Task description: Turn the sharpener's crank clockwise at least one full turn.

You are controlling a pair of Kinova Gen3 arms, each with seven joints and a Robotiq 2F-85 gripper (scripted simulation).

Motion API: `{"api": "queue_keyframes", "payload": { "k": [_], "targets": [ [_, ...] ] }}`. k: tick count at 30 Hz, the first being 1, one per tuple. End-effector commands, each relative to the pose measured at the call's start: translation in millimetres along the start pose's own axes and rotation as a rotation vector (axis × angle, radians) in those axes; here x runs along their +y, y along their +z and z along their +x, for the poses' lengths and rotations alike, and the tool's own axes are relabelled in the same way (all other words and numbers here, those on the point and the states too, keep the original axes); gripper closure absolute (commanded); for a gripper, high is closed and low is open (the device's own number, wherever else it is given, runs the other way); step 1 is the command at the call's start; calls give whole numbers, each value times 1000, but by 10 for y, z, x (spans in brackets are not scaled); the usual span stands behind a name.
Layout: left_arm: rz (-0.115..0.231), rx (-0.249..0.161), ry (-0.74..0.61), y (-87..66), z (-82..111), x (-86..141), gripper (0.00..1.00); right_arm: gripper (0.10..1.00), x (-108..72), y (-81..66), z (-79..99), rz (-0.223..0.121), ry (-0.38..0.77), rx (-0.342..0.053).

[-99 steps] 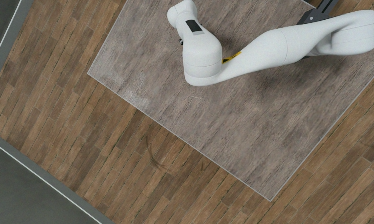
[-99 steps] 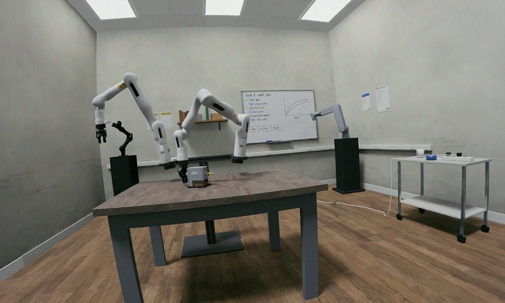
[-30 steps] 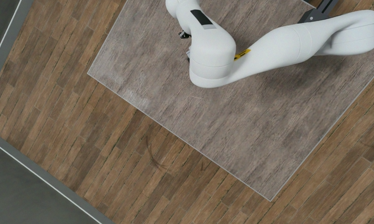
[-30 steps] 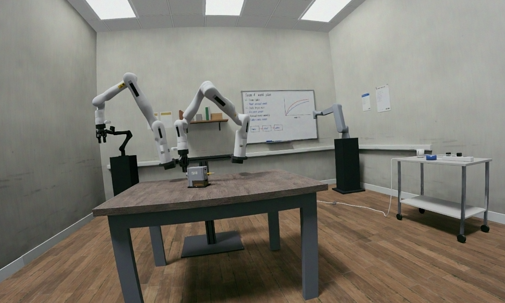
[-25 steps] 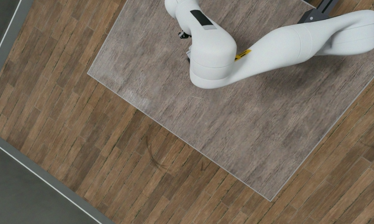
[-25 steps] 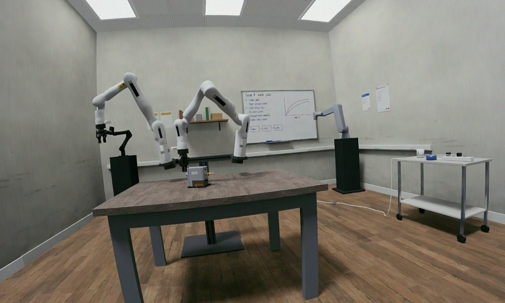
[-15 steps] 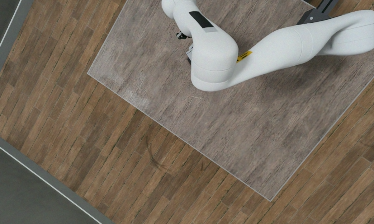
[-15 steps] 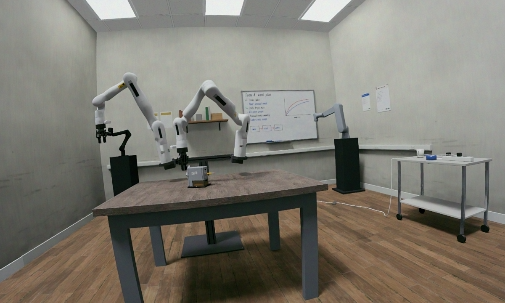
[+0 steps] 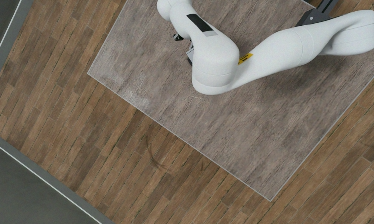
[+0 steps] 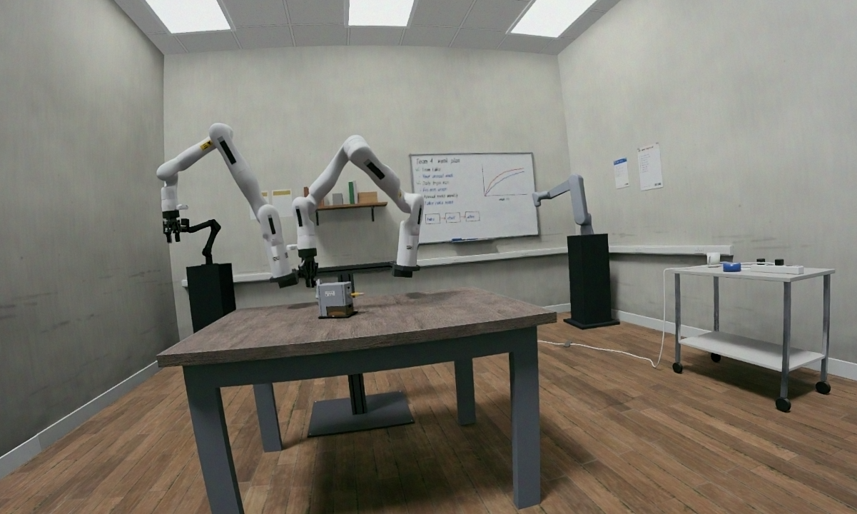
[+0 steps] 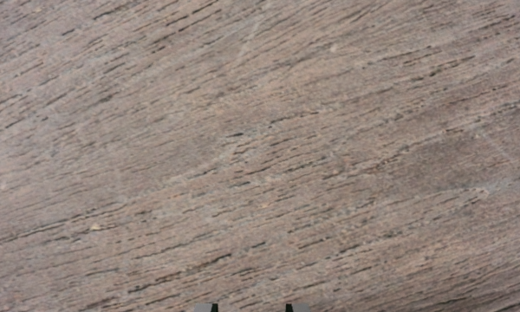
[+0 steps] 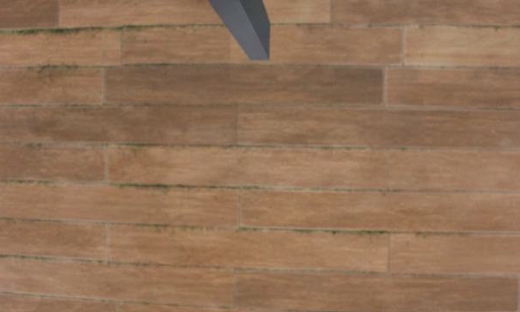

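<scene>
Beside the sharpener [image 9: 190, 56] [image 10: 334, 298], opposite its yellow pencil [image 10: 357, 293], hangs the left gripper [image 9: 177, 37] [image 10: 307, 280] [image 11: 251, 308], fingers slightly apart; any grip on the crank cannot be made out.
</scene>
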State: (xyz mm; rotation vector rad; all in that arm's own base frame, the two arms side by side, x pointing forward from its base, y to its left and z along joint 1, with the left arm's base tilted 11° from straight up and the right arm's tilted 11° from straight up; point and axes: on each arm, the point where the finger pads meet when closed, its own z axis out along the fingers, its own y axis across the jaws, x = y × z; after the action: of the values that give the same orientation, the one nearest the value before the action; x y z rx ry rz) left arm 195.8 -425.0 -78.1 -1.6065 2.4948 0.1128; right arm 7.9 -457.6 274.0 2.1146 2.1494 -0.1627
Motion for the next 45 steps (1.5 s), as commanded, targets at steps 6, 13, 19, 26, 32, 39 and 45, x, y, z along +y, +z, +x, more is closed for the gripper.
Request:
{"api": "queue_keyframes", "payload": {
  "k": [6, 13, 19, 26, 32, 39, 45],
  "targets": [
    [2, 1, 0, -33, 5, -80, 902, 99, -1, -6, -3, 0, 0, -2],
    [2, 1, 0, -46, 5, -173, 902, 99, -1, -6, -3, 0, 0, -2],
    [2, 1, 0, -45, 5, -253, 902, 99, -1, -6, -3, 0, 0, -2],
    [2, 1, 0, -35, 5, -318, 902, 99, -1, -6, -3, 0, 0, -2],
    [2, 1, 0, -12, 5, -395, 902, 99, -1, -6, -3, 0, 0, -2],
    [2, 1, 0, 23, 5, -467, 902, 99, -1, -6, -3, 0, 0, -2],
    [2, 1, 0, 59, 5, -523, 902, 99, -1, -6, -3, 0, 0, -2]
  ]
}}
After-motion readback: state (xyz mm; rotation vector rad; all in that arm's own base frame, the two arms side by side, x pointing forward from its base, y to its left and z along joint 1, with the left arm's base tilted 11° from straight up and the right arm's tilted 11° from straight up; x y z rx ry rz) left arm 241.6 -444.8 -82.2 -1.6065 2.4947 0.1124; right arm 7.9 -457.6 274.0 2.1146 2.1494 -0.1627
